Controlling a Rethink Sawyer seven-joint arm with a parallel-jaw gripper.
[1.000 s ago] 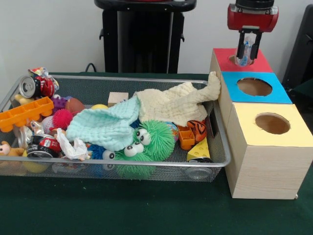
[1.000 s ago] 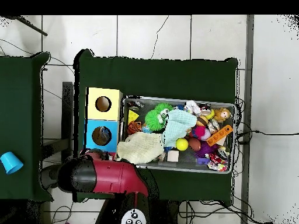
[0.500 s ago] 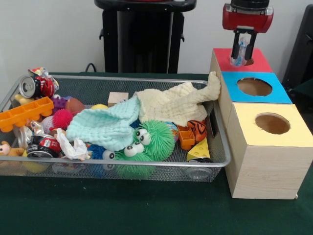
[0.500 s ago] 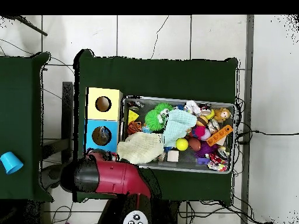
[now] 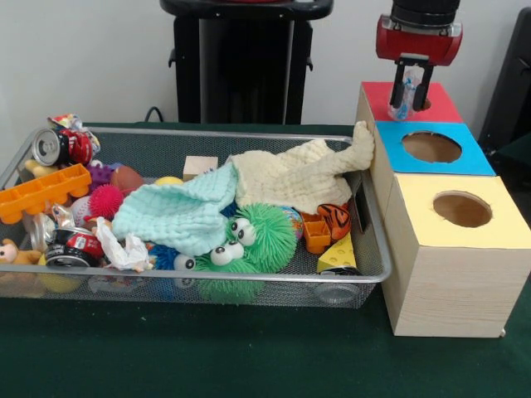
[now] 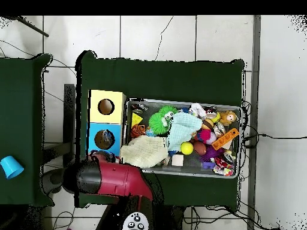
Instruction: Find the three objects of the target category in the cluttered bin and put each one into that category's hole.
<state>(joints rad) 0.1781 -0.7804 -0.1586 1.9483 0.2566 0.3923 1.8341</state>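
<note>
**Plastic bottle held above the red-topped box**

A small see-through plastic bottle [image 5: 406, 93] with a blue label is shown clamped between the two dark fingers of the claw [image 5: 411, 89], hanging just above the round hole in the red-topped box [image 5: 440, 108] at the far end of a row of three wooden boxes. Next in the row are seen the blue-topped box [image 5: 431, 148] and the yellow-topped box [image 5: 459, 211], each with its own round hole. The wire-mesh bin [image 5: 191, 286] is set against the boxes on the green-covered desk [image 5: 249, 356]. A cream cloth [image 5: 299, 174] is draped from the bin onto the side of the boxes, and a mint cloth [image 5: 178, 214] overlaps it. Green fuzzy toys with googly eyes [image 5: 245, 245], a toy cheese wedge [image 5: 338, 253], an orange building block [image 5: 41, 192] and a drink can [image 5: 58, 147] are also seen in the bin. In the overhead view, the red arm [image 6: 114, 179] is seen covering the red-topped box.
</note>
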